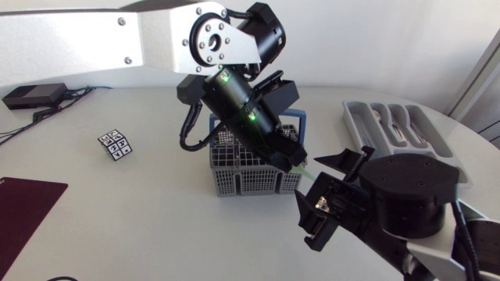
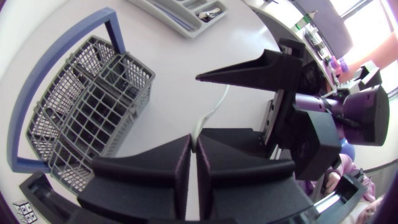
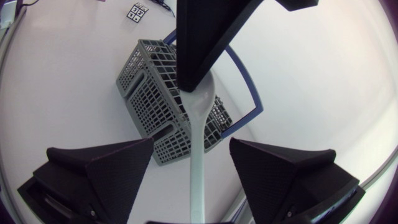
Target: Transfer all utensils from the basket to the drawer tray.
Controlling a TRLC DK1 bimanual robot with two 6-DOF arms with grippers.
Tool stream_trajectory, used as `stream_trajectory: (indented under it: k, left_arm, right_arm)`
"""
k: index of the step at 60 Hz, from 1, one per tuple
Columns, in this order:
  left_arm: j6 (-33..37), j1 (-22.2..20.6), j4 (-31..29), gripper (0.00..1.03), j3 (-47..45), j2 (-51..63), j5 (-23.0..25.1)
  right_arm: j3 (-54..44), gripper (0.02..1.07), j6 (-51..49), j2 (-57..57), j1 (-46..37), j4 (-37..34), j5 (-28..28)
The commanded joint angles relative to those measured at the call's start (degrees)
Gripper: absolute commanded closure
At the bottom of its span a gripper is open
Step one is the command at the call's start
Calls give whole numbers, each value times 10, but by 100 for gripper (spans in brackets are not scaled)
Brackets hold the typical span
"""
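Note:
My left gripper (image 1: 294,161) hangs just past the right side of the grey basket (image 1: 234,178), shut on the bowl end of a white spoon (image 3: 198,124). The spoon's handle (image 2: 214,109) runs on between the fingers of my right gripper (image 3: 196,180), which stand wide apart on either side without touching it. In the head view my right gripper (image 1: 324,191) is right of the basket, facing the left one. The basket (image 2: 87,106) has a blue handle. At the back right lies the grey drawer tray (image 1: 351,117) with utensils in it.
A small black-and-white patterned cube (image 1: 116,144) sits left of the basket. A dark red mat (image 1: 23,203) lies at the left front edge, and a black box (image 1: 31,95) with cables is at the back left.

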Motion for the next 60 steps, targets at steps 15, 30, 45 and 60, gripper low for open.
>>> stream_trajectory:
  k: [15,30,45,60]
  left_arm:
    - [-14,18,-16,100,2,14,11]
    - [-15,20,-19,100,-2,15,18]
    - [-16,20,-21,100,-1,17,28]
    - [-16,22,-23,100,1,16,30]
  right_arm:
    - [26,48,-35,36,12,41,34]
    - [26,71,-40,36,15,46,38]
    - [23,87,-45,35,17,47,38]
    - [19,94,-48,29,22,38,37]
